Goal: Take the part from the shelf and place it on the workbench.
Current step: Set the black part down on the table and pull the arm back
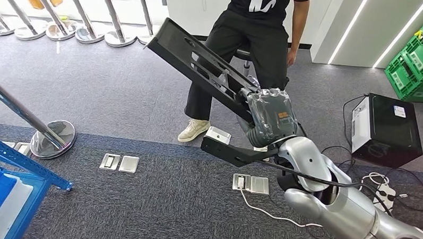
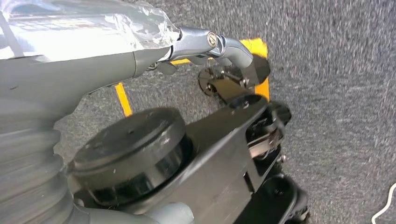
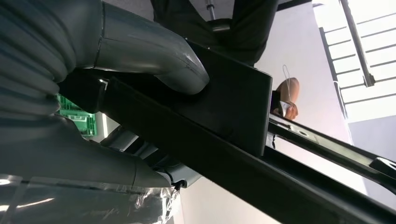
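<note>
Gripping the part, our right hand is wrapped around it near its lower end, thumb pressed on one flat face and fingers closed beneath. From the hand, the long black part runs up and away to our left, tilted, with only a short stub sticking out below the grip. Beyond its far end a person sits on a stool. Our left hand hangs toward the carpet, its fingers curled with nothing in them. We judge the workbench lies elsewhere.
</note>
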Available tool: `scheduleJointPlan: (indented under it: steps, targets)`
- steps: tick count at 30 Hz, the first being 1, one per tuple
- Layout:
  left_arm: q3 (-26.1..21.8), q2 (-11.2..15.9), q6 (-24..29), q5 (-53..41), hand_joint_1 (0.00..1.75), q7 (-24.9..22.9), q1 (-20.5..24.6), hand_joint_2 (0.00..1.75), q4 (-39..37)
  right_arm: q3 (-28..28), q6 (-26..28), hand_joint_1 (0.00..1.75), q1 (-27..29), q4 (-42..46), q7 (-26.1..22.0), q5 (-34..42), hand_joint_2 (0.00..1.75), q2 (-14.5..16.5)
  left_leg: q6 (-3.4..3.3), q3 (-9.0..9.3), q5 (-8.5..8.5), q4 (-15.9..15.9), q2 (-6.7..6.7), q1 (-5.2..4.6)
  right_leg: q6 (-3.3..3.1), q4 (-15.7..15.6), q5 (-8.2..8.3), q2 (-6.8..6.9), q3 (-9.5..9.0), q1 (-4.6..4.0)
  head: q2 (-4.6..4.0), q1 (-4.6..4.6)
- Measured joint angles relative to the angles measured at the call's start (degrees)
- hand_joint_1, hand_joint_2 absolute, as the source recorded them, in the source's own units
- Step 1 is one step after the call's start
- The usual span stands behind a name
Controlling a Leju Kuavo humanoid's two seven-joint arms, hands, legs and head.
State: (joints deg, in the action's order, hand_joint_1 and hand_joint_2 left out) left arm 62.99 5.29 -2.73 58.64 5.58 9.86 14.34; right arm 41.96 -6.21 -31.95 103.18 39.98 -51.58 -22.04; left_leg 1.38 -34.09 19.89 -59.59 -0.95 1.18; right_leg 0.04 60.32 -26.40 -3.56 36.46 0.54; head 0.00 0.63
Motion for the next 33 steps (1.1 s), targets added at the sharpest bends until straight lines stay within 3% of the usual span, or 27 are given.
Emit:
scheduleJointPlan:
  steps: [2,4,5,6,7,9,11,14,16,19,20,21,22,24,26,27,29,31,33]
  targets:
    - [-0.03,-0.02,0.0,0.0,0.0,0.01,0.06,1.75,0.0,-0.02,-0.01,1.75,-0.06,-0.01,-0.01,-0.01,1.75,0.01,-0.52,0.14,-0.22,0.36,0.67,0.12,0.51,4.53,-2.65,1.81,1.99,0.08,0.0,-0.63]
    - [-0.04,-0.01,0.0,0.0,0.0,0.02,-0.02,1.75,-0.01,-0.02,-0.02,1.75,-0.04,-0.09,-0.01,-0.01,1.75,0.04,-0.67,0.12,-0.18,0.37,1.28,0.03,0.92,11.78,-5.83,2.84,5.43,0.22,0.0,-1.25]
    - [-0.04,-0.01,0.0,0.0,0.0,0.01,-0.07,1.75,-0.01,-0.02,-0.07,1.75,0.01,-0.15,-0.01,-0.01,1.75,0.04,-0.68,0.13,-0.14,0.36,1.61,0.0,1.02,14.19,-6.43,2.99,6.63,0.28,0.0,-1.43]
    - [-0.05,-0.01,0.0,0.0,0.0,0.01,-0.09,1.75,-0.01,-0.02,-0.14,1.75,0.04,-0.22,0.0,0.0,1.75,0.03,-0.66,0.17,-0.07,0.35,1.94,-0.01,1.05,14.55,-5.93,3.08,6.86,0.31,0.0,-1.66]
    - [-0.05,-0.01,0.01,-0.01,0.0,0.01,-0.09,1.75,-0.01,-0.02,-0.23,1.75,0.03,-0.26,0.0,0.01,1.75,0.03,-0.6,0.28,0.03,0.34,2.24,-0.01,0.98,12.59,-4.43,3.24,5.94,0.32,0.0,-1.91]
    - [-0.07,-0.01,0.02,-0.03,0.0,0.02,-0.03,1.75,-0.01,-0.02,-0.37,1.75,-0.04,-0.27,0.0,0.04,1.75,0.03,-0.3,0.59,0.32,0.34,2.75,-0.11,0.6,4.79,-0.77,4.6,2.1,0.08,0.0,-2.39]
    - [-0.07,-0.01,0.03,-0.09,0.0,0.02,0.03,1.75,-0.01,-0.02,-0.4,1.75,-0.12,-0.27,-0.01,0.07,1.75,0.04,0.17,0.7,0.53,0.27,3.18,-0.36,-0.05,-0.27,0.67,5.72,-0.16,-0.44,0.0,-2.59]
    - [-0.07,-0.01,0.04,-0.28,0.0,0.02,0.07,1.75,-0.01,-0.04,-0.42,1.75,-0.16,-0.27,0.0,0.09,1.75,0.04,0.99,0.9,0.81,0.33,3.85,-0.45,-0.96,-1.1,0.61,4.96,-0.24,-0.71,0.0,-2.23]
    - [-0.07,-0.01,0.05,-0.39,0.0,0.02,0.13,1.75,-0.01,-0.07,-0.42,1.75,-0.28,-0.27,0.0,0.1,1.75,0.04,1.47,0.42,2.37,-1.63,3.27,-0.31,-1.77,-1.57,0.82,4.35,-0.52,-0.49,0.0,-1.93]
    - [-0.09,-0.01,0.06,-0.46,0.0,0.0,0.06,1.75,0.0,-0.03,-0.42,1.75,-0.4,-0.27,0.0,0.2,1.75,0.12,1.7,-4.29,7.48,-12.05,1.71,-0.23,-2.52,-1.72,0.84,3.31,-0.7,-0.5,0.0,-0.83]
    - [-0.09,-0.01,0.06,-0.47,0.0,-0.02,0.01,1.75,0.0,-0.01,-0.42,1.75,-0.37,-0.27,0.0,0.24,1.75,0.14,1.73,-5.87,8.33,-15.06,1.5,-0.23,-2.57,-1.66,0.8,2.87,-0.71,-0.56,0.0,-0.57]
    - [-0.09,-0.01,0.07,-0.47,0.0,-0.03,-0.02,1.75,-0.01,0.01,-0.42,1.75,-0.35,-0.27,0.0,0.27,1.75,0.14,1.72,-6.59,8.04,-16.11,1.43,-0.24,-2.61,-1.57,0.76,2.41,-0.72,-0.6,0.0,-0.43]
    - [-0.09,-0.01,0.07,-0.47,0.0,-0.05,-0.03,1.75,-0.01,0.01,-0.41,1.75,-0.35,-0.27,0.0,0.31,1.75,0.15,1.66,-6.32,6.69,-15.03,1.38,-0.23,-2.61,-1.46,0.72,1.93,-0.76,-0.61,0.0,-0.3]
    - [-0.09,-0.01,0.07,-0.46,0.0,-0.07,-0.02,1.75,-0.01,0.01,-0.36,1.75,-0.35,-0.27,0.0,0.43,1.75,0.17,1.36,-3.56,2.47,-8.02,0.66,-0.15,-2.48,-1.22,0.54,1.02,-0.83,-0.57,0.0,0.04]
    - [-0.1,-0.01,0.07,-0.46,0.0,-0.08,-0.04,1.75,-0.01,0.02,-0.29,1.75,-0.42,-0.28,0.0,0.57,1.75,0.19,1.03,-1.29,0.09,-1.92,-0.78,-0.03,-2.06,-0.76,0.38,0.2,-0.51,-0.62,0.0,0.22]
    - [-0.1,-0.01,0.07,-0.46,0.0,-0.09,-0.06,1.75,-0.01,0.02,-0.27,1.75,-0.44,-0.29,0.0,0.62,1.75,0.19,0.86,-0.98,-0.09,-0.74,-1.3,-0.05,-1.76,-0.64,0.38,-0.13,-0.27,-0.57,0.0,0.19]
    - [-0.11,-0.03,0.07,-0.45,0.0,-0.13,-0.06,1.75,0.0,0.02,-0.23,1.75,-0.45,-0.3,0.0,0.71,1.75,0.18,0.38,-0.92,-0.19,-0.35,-0.98,-0.17,-1.02,-0.66,0.49,-0.68,-0.01,-0.39,0.0,0.02]
    - [-0.11,-0.04,0.11,-0.43,0.0,-0.16,0.01,1.75,0.0,-0.02,-0.13,1.75,-0.49,-0.3,0.0,0.79,1.75,0.14,-0.3,-0.57,-0.49,0.22,-0.31,-0.07,-0.28,0.68,-0.44,0.29,0.51,-0.32,0.0,-0.31]
    - [-0.13,-0.02,0.21,-0.44,0.0,-0.21,0.07,1.75,-0.01,-0.03,0.11,1.75,-0.53,-0.3,0.0,0.89,1.75,0.14,-0.75,-0.3,-0.62,0.56,0.39,-0.03,0.38,6.16,-3.36,2.14,2.97,-0.12,0.0,-0.98]
